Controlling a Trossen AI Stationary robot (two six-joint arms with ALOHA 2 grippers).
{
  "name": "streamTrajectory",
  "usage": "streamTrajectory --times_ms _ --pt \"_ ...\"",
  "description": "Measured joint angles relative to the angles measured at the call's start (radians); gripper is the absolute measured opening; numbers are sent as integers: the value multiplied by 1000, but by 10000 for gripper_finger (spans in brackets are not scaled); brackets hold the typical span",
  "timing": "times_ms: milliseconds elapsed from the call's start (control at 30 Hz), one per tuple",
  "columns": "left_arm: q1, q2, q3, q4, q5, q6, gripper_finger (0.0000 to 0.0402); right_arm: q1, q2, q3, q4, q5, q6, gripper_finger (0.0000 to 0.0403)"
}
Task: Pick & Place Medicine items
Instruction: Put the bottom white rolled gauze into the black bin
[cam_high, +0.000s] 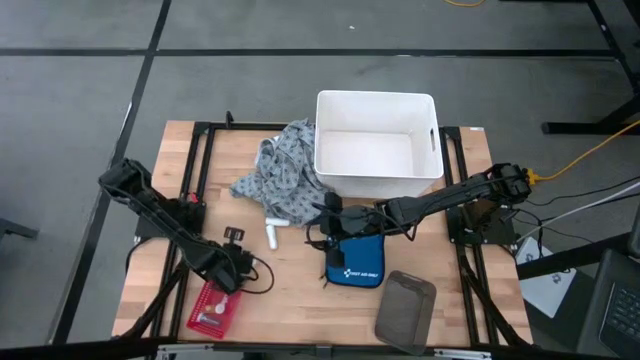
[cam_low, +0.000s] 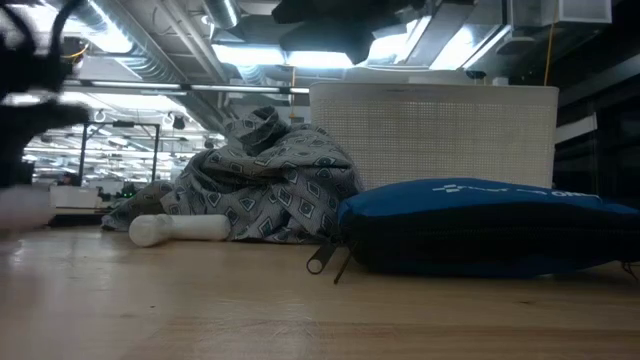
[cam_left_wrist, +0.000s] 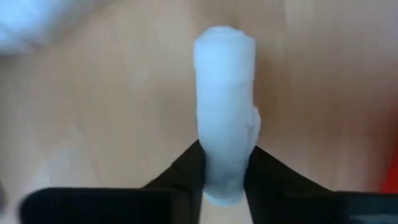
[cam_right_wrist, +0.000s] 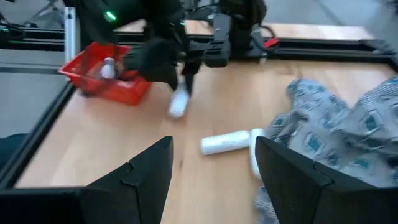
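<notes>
My left gripper (cam_high: 238, 264) stands near the table's near-left part, beside a red tray (cam_high: 213, 308), and is shut on a small white roll (cam_left_wrist: 224, 93). The right wrist view shows that same roll (cam_right_wrist: 179, 102), and a white item (cam_right_wrist: 109, 67) lying in the red tray (cam_right_wrist: 93, 84). A second white roll (cam_high: 271, 233) lies on its side on the wood, with another white piece (cam_right_wrist: 254, 155) at the cloth's edge. My right gripper (cam_right_wrist: 212, 143) is open and hovers by the blue pouch (cam_high: 357, 262), touching nothing. My left gripper pinches the white roll between its two fingers (cam_left_wrist: 186, 171) at one end (cam_left_wrist: 222, 177). The fingers come from above, pointing down, and the roll hangs upright below them (cam_right_wrist: 179, 107). Whether its lower end touches the table, I cannot tell.
A white bin (cam_high: 436, 140) stands at the far middle, with a crumpled grey patterned cloth (cam_high: 285, 180) against its left side. The blue first-aid pouch lies near the centre, a dark grey pouch (cam_high: 405, 308) at the near right. Black frame rails run along both table sides.
</notes>
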Motion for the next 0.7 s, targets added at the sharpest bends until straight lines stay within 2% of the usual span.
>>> streamTrajectory --times_ms 100,200,333,467,567,700 --pt "11 -32 35 -4 -93 11 34 0 0 0 29 12 -4 229" --pt "26 -72 70 -5 -239 41 14 0 0 0 62 12 -28 229" --pt "41 -145 95 49 -485 111 24 1 0 0 71 9 -53 229" --pt "43 -233 96 206 -690 230 33 1 0 0 97 10 -79 229" --pt "43 -281 69 384 -755 354 28 10 0 0 191 13 -154 229" --pt "63 -312 25 633 -755 521 27 28 0 0 339 12 -265 229"
